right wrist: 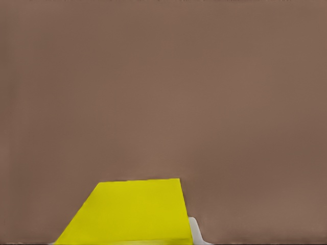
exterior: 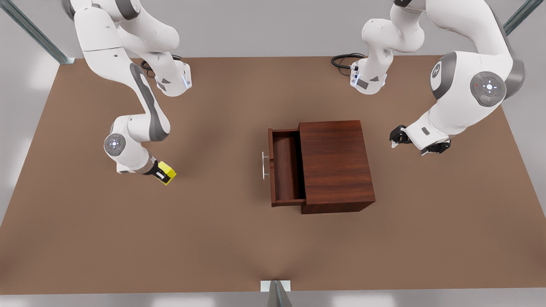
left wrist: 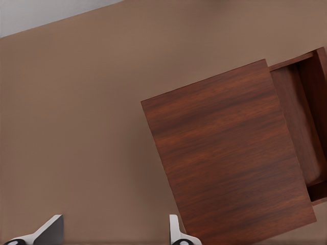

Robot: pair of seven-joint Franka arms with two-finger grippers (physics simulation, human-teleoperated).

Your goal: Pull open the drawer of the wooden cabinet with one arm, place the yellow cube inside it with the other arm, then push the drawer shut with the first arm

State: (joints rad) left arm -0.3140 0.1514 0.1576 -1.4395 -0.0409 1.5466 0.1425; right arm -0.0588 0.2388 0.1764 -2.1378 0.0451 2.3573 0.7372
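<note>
Close against my right wrist camera sits the small bright yellow cube (right wrist: 130,212), with one pale fingertip (right wrist: 195,232) pressed to its side. From the front view I see the right gripper (exterior: 164,172) on that view's left, low over the brown tabletop (exterior: 213,238), its dark fingers clamped on the cube (exterior: 167,172). I cannot tell whether the cube rests on the table or is lifted off it. It is well apart from the boxy dark reddish-brown wooden cabinet (exterior: 335,164), which stands near the table's middle. Its dark reddish-brown wooden drawer (exterior: 285,166) is pulled out toward the front view's left, its slim silver bar handle (exterior: 265,165) facing the cube's side.

My left gripper (exterior: 416,143) hangs on the front view's right, beside the cabinet and clear of it. On the left wrist camera its pale fingers (left wrist: 48,232) are spread wide with nothing between them, and the cabinet (left wrist: 230,153) lies beyond with the open drawer (left wrist: 301,117) on its far side.
</note>
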